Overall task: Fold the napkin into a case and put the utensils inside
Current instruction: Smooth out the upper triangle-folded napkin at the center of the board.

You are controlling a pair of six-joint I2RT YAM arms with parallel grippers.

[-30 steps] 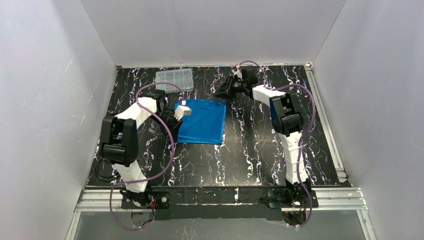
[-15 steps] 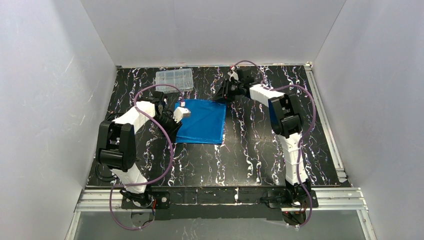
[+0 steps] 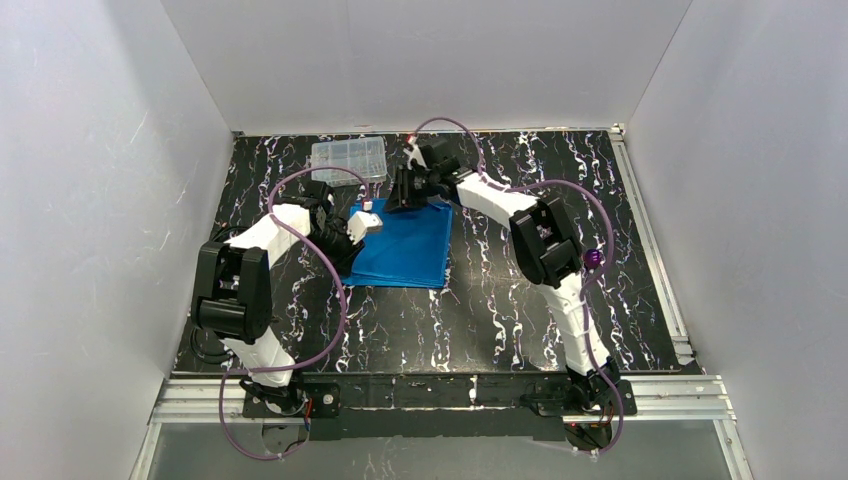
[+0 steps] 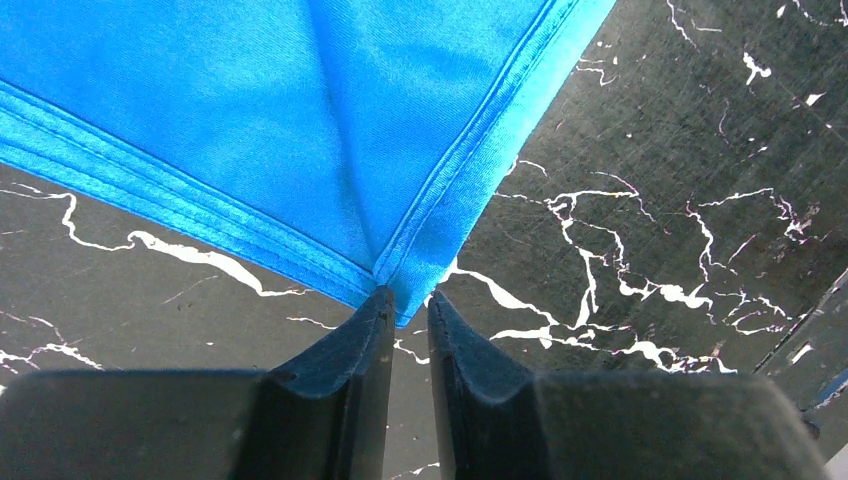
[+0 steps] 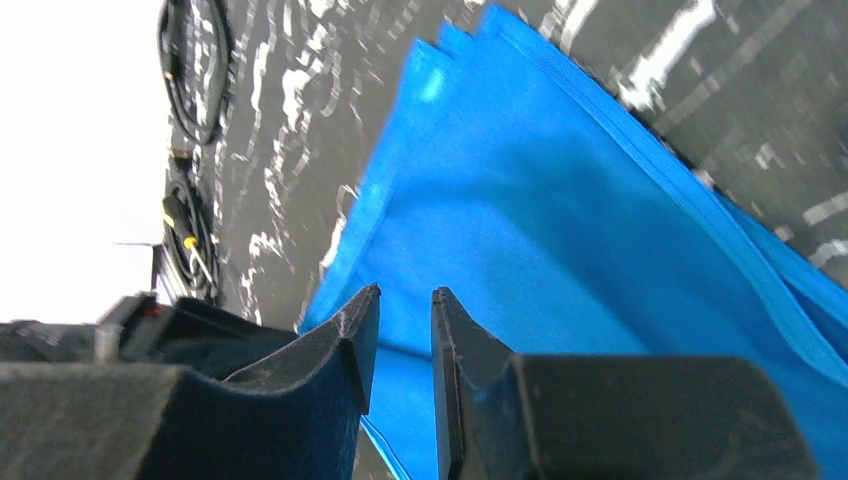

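The bright blue napkin (image 3: 405, 245) lies on the black marbled table, folded into a flat rectangle of several layers. My left gripper (image 3: 351, 262) stands at its left side. In the left wrist view the napkin (image 4: 300, 120) ends in a corner that lies on the table right at the left gripper (image 4: 410, 305), whose jaws are open by a narrow gap. My right gripper (image 3: 401, 199) hovers over the napkin's far edge. The right wrist view shows that gripper (image 5: 404, 300) slightly open above the napkin (image 5: 560, 230), gripping nothing. I cannot make out the utensils.
A clear plastic compartment box (image 3: 348, 158) sits at the far left of the table, just beyond the napkin. White walls close in three sides. Metal rails (image 3: 650, 240) run along the right and near edges. Black cables (image 5: 190, 70) lie at the table's edge.
The right arm has swung left, from beyond the napkin's far right corner to over its far edge. The left gripper's jaws have parted from shut; that arm has barely moved.
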